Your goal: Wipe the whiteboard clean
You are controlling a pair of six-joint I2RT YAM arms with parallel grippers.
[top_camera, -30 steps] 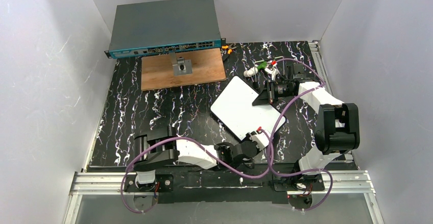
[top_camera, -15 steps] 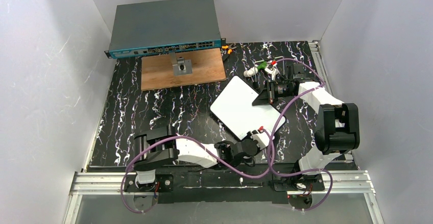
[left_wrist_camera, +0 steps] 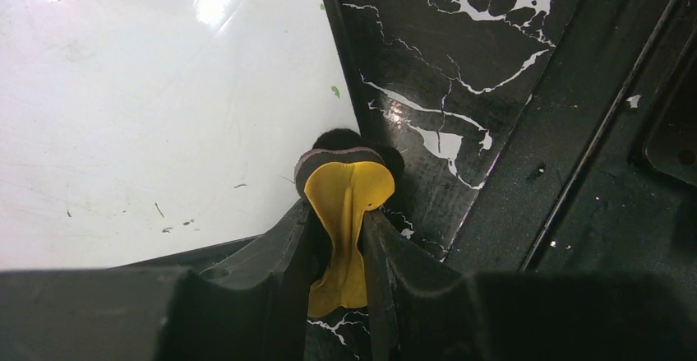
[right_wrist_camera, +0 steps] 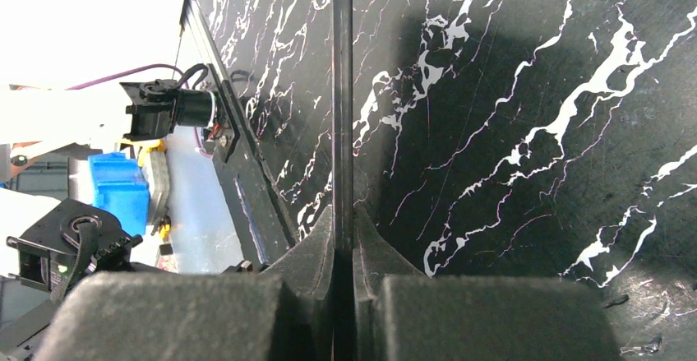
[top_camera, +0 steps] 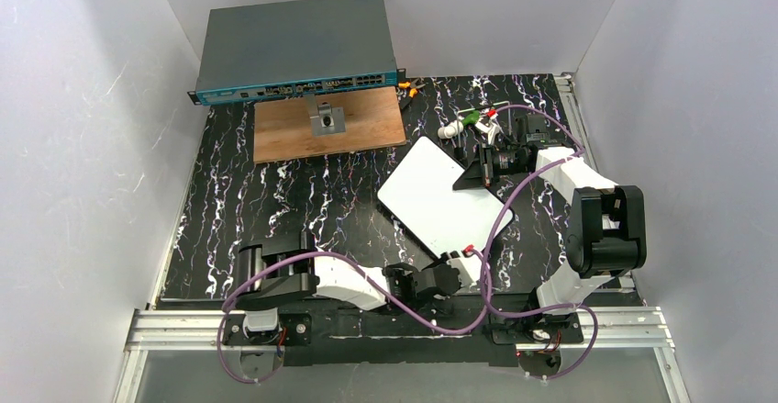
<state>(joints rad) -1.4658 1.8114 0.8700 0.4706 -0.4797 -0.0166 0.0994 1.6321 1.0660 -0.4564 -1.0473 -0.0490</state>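
The whiteboard (top_camera: 427,196) lies tilted on the black marbled table, right of centre; its surface looks white, with only a few small specks (left_wrist_camera: 164,213) near the edge. My left gripper (top_camera: 456,263) sits just off the board's near corner, shut on a yellow eraser (left_wrist_camera: 347,192) whose dark felt end (left_wrist_camera: 337,155) is on that corner, over the board's rim. My right gripper (top_camera: 474,172) is at the board's far right edge, shut on its thin dark rim (right_wrist_camera: 343,90), seen edge-on between the fingers (right_wrist_camera: 366,238).
A grey network switch (top_camera: 294,45) stands at the back left. In front of it lies a brown wooden board (top_camera: 284,132) with a small metal block (top_camera: 327,120). Markers (top_camera: 466,118) lie behind the right gripper. Aluminium rails (top_camera: 404,325) run along the near edge.
The left gripper with the eraser has slid back toward the near edge, to the whiteboard's corner. The right arm and the board have not moved.
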